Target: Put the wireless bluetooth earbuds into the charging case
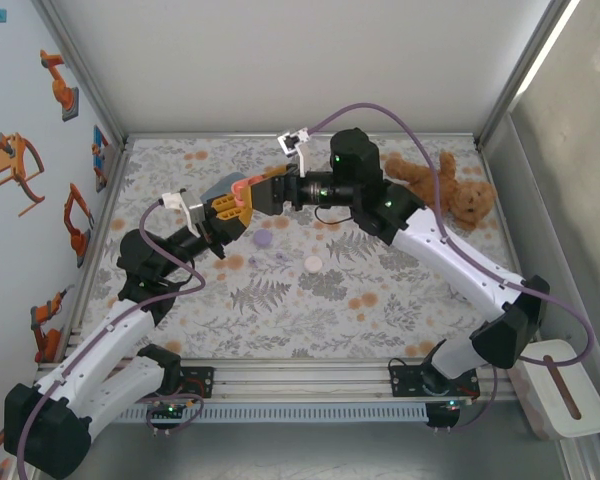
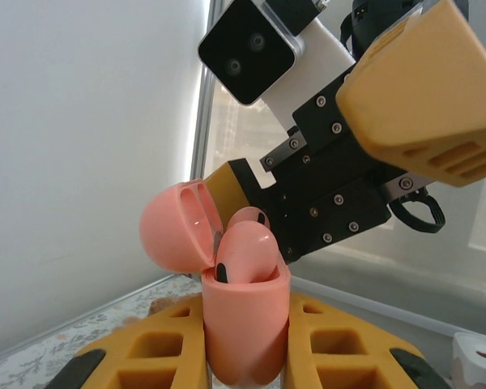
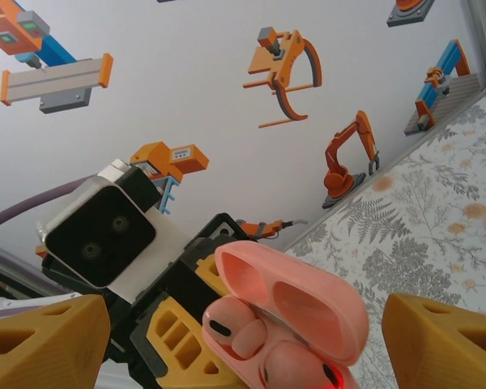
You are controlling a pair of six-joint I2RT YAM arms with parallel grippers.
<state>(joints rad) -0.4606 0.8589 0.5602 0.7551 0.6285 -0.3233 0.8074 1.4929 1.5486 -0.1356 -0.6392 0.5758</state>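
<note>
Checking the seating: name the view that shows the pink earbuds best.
Left wrist: the earbuds stand close in the open pink case, tops above its rim. Right wrist looks down on them, the bottom edge cutting one off. Top external gives a small pink patch, buds indistinguishable.

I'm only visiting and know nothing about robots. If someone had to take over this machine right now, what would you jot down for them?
Left gripper: shut on the pink charging case, holding it up off the table.
Right gripper: open, with one finger on either side of the case and nothing held.
Things: two pink earbuds sit in the case's wells. Its lid is hinged back.
Done: the pink pair is in. I can't tell whether they are fully seated.
Left: probably press them home and close the lid. A lilac round piece and a white round piece lie on the table.
</note>
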